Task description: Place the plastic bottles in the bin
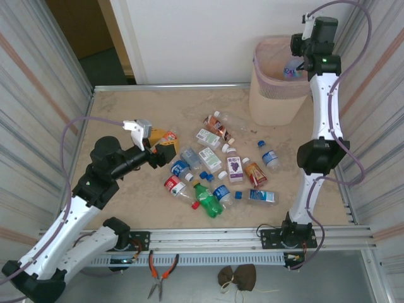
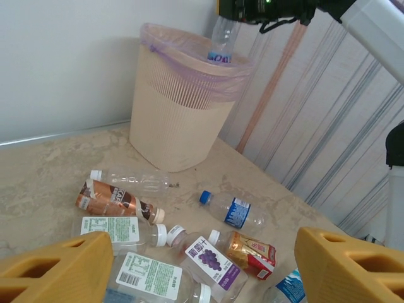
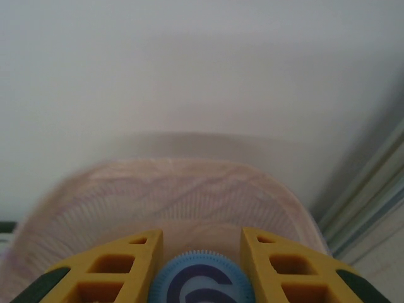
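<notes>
Right gripper [image 3: 201,255]: closed on the blue cap of a bottle [image 3: 202,285]; cap wedged between both yellow fingers [image 3: 126,265] at the bottom centre of my right wrist view.

In the top view that gripper [image 1: 297,62] sits in the upper right, over the mouth of the bin [image 1: 271,101]; the bottle [image 1: 291,71] hangs below it, inside the rim line. In the left wrist view the bottle [image 2: 221,41] hangs upright at top centre, its lower part behind the bag-lined rim of the bin [image 2: 177,120]; whether it touches the liner I cannot tell. The bin [image 3: 189,189] stands in the far right corner of the table [image 1: 126,107].

Left gripper [image 1: 163,144]: open, holding nothing; left of centre in the top view, at the left edge of the bottles [image 1: 234,167]. In my left wrist view its fingers [image 2: 57,271] stand wide apart at the lower corners, gripper [image 2: 202,252] above the pile.

The bottles [image 2: 211,259] lie on their sides at mid-table, near each other, some touching; a green bottle [image 1: 207,199] lies at the pile's near edge.
</notes>
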